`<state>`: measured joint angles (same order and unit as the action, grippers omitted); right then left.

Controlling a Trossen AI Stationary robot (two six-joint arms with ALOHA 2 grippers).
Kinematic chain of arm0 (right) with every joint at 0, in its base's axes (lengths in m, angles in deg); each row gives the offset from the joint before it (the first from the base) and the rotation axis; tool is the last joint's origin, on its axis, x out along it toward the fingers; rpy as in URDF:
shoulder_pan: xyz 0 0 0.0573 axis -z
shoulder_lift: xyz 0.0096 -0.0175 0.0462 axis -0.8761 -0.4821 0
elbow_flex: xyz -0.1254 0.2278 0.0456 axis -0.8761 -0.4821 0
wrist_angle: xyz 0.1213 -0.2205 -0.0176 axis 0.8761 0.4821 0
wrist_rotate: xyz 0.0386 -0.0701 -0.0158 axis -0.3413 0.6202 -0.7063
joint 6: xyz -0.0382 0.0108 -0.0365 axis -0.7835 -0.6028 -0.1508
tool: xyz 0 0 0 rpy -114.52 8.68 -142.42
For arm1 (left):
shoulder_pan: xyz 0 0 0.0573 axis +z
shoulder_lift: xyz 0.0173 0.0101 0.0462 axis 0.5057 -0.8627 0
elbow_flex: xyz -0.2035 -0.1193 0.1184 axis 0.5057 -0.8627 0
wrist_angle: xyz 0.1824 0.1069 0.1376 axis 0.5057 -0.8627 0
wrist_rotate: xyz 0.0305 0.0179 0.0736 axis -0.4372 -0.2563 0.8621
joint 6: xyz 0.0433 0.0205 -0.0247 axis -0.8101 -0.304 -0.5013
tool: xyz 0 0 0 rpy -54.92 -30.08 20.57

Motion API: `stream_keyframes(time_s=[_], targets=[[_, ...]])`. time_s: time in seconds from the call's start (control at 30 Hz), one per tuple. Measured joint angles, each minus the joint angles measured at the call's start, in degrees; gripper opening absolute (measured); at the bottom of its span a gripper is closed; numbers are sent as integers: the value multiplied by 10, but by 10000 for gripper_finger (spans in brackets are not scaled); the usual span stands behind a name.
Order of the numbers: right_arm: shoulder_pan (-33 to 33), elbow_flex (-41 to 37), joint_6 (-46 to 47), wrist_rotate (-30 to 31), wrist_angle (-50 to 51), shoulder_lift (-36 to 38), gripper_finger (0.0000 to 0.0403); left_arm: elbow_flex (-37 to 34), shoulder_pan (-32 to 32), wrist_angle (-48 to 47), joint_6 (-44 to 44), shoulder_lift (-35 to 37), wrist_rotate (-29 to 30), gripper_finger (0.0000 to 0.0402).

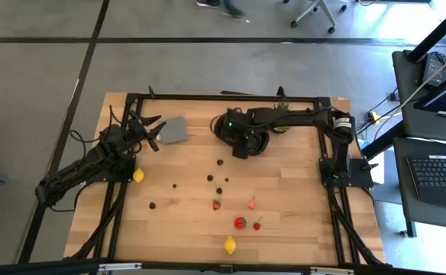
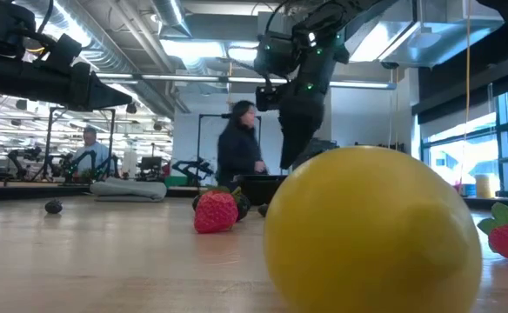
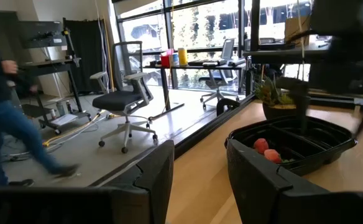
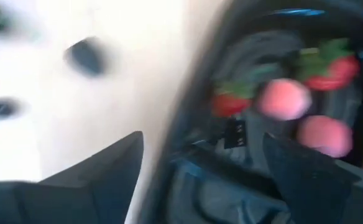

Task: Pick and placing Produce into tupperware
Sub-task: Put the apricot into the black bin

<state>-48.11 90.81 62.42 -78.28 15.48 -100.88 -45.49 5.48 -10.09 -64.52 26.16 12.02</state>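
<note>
Black tray (image 1: pixel 247 141) at the table's far edge is overhung by the empty, spread-fingered right gripper (image 4: pixel 200 180), nearest the dark berries (image 1: pixel 220 162); the left gripper (image 3: pixel 200 180), parted, waits left.

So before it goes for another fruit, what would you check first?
1. Black glossy oval plastic tray has room: ok, only a few red and pink pieces inside.
2. Right gripper empty: ok, jaws open above the tray, nothing between them.
3. Left gripper out of the way: ok, open, beside the flat grey square piece.
4. Fruit left to pick: ok, a small yellow toy lemon and a red toy strawberry lie on the wooden table.
5. Which fruit comes next: cannot tell.
</note>
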Motion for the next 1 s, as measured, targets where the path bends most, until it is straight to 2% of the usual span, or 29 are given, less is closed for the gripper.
stream_keyframes(time_s=[0.2,0.4,0.7,1.0], targets=[[-77,0,33,0,81,0,341,0,0,0,0,0,0,140],[-167,0,130,42,135,0,342,0,0,0,0,0,0,140],[-282,-6,242,69,118,-1,342,0,0,0,0,0,0,140],[-339,-8,330,69,102,-1,342,0,0,0,0,0,0,140]])
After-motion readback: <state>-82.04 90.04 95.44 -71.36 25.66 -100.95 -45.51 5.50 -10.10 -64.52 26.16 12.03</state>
